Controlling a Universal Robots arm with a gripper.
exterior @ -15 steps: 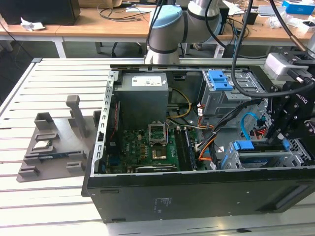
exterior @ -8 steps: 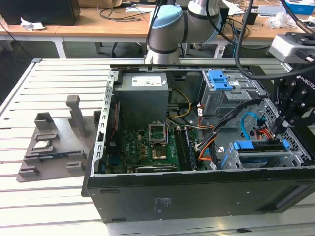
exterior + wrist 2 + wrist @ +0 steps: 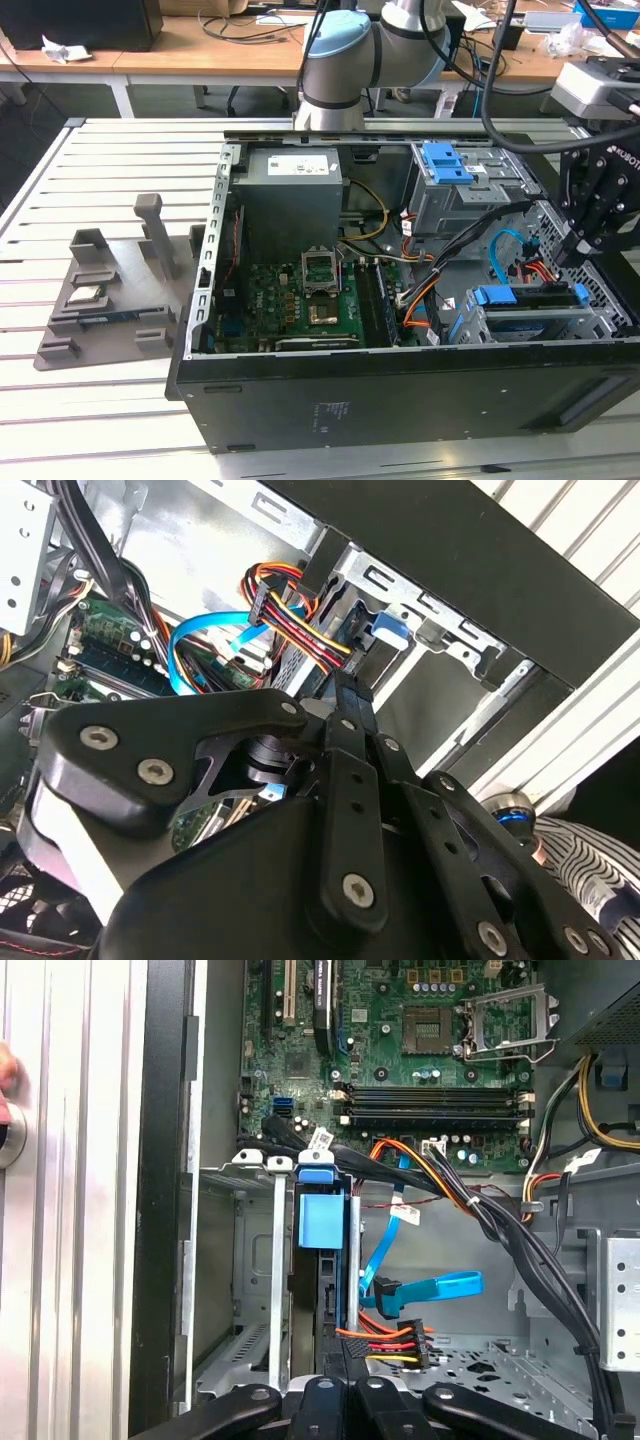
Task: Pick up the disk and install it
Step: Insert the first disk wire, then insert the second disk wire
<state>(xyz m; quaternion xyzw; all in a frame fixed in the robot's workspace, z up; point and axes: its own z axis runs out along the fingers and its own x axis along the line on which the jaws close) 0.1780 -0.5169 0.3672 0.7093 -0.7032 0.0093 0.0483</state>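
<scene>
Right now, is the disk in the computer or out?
In. The disk stands on edge between rails of the drive cage; fully seated, cannot tell.

Ext. cam high; wrist cams close inside case (image 3: 400, 400)

Slatted metal table (image 3: 110, 150) carries open computer case (image 3: 400, 400) and grey fixture tray (image 3: 105, 300), seemingly holding small parts.

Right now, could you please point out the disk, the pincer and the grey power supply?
disk (image 3: 530, 297): exterior view, its dark top edge.
pincer (image 3: 578, 248): exterior view, between its tips.
power supply (image 3: 295, 190): exterior view, grey top face.
</scene>
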